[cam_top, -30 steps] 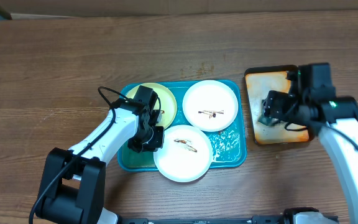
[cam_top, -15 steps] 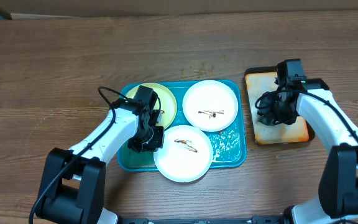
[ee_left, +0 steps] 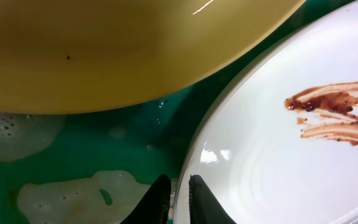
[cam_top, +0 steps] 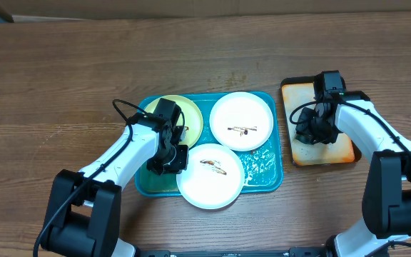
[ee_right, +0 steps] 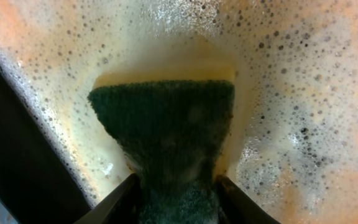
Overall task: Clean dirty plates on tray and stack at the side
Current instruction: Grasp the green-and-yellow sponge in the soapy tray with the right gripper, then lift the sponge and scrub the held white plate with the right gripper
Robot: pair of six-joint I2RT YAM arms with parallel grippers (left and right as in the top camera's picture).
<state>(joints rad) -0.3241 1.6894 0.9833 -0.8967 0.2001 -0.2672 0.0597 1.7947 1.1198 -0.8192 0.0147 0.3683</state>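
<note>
The teal tray (cam_top: 266,168) holds three plates. A yellow-green plate (cam_top: 191,116) is at its back left, a white plate (cam_top: 242,107) with a brown smear at back right, and a second smeared white plate (cam_top: 211,187) at the front. My left gripper (cam_top: 170,163) is shut on the front white plate's left rim (ee_left: 188,180). My right gripper (cam_top: 311,133) is shut on a dark green sponge (ee_right: 166,124), held down in the foam of the orange tray (cam_top: 341,148).
The orange dark-rimmed tray stands right of the teal tray and is covered in soapy foam (ee_right: 291,93). Foam patches (ee_left: 61,196) lie on the teal tray floor. Bare wooden table (cam_top: 63,71) surrounds both trays.
My right arm has come down over the orange tray to the sponge on its foam. My left gripper and the plates have not moved.
</note>
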